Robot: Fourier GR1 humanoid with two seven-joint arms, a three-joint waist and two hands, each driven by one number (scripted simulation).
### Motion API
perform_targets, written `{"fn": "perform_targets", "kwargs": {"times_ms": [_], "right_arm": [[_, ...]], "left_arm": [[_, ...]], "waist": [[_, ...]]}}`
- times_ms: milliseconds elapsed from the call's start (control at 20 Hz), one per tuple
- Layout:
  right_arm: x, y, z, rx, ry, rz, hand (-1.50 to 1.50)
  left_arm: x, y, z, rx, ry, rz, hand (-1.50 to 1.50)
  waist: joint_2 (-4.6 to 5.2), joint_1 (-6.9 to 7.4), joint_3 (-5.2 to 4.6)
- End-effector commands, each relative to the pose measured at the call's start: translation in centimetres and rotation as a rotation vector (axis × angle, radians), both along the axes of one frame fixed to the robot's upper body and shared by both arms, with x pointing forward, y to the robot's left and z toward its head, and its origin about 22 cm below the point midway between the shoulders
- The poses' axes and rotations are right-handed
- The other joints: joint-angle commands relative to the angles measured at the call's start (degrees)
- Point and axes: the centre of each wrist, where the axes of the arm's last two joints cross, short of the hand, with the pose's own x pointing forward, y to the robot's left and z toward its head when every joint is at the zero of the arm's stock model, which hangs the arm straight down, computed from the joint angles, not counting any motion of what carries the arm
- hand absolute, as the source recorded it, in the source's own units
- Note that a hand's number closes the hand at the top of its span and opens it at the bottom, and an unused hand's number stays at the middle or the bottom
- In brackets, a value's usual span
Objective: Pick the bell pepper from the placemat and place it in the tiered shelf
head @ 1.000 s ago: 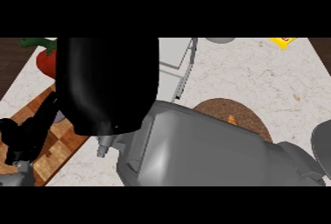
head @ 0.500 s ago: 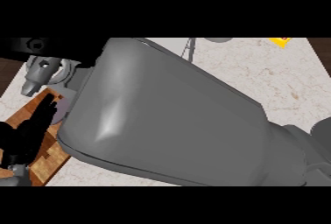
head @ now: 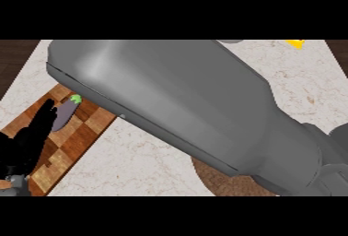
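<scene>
My right forearm (head: 190,106) crosses nearly the whole head view, from the lower right to the upper left, and its hand lies outside the picture. The bell pepper and the tiered shelf are hidden or out of view. A sliver of the brown round placemat (head: 221,184) peeks out under the forearm at the bottom. My left hand (head: 27,143) rests at the lower left over the wooden board, open, fingers straight and pointing up, holding nothing.
A checkered wooden cutting board (head: 81,133) lies at the left with a small purple eggplant (head: 66,114), green at its tip, on it. A yellow object (head: 296,44) shows at the top right edge. Pale marble counter (head: 306,87) shows on the right.
My right forearm has swung further across the view and hides the pepper, the black hand and most of the placemat. The left hand has stayed in place.
</scene>
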Motion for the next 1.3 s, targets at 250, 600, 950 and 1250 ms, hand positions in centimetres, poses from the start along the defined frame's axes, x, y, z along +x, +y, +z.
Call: {"fn": "perform_targets", "kwargs": {"times_ms": [250, 600, 950, 1250], "right_arm": [[4.3, -1.2, -2.5, 0.060, 0.112, -0.193, 1.50], [6.5, -2.6, -3.5, 0.119, 0.139, -0.225, 1.50], [8.5, -4.6, -7.1, 0.132, 0.159, -0.291, -1.50], [8.9, -5.4, -7.5, 0.197, 0.106, -0.243, -1.50]], "left_arm": [[0.5, -0.2, 0.1, -0.027, 0.044, 0.014, 0.00], [-0.2, 0.4, -0.8, -0.014, 0.045, 0.013, 0.00], [-0.4, -0.3, -2.3, -0.019, 0.040, 0.034, 0.00], [-0.8, 1.5, -0.4, 0.012, 0.050, 0.042, 0.00]], "waist": [[0.47, -0.49, -0.18], [0.56, -0.15, -0.20], [0.42, -1.04, -0.18], [0.30, -0.68, -0.12]]}}
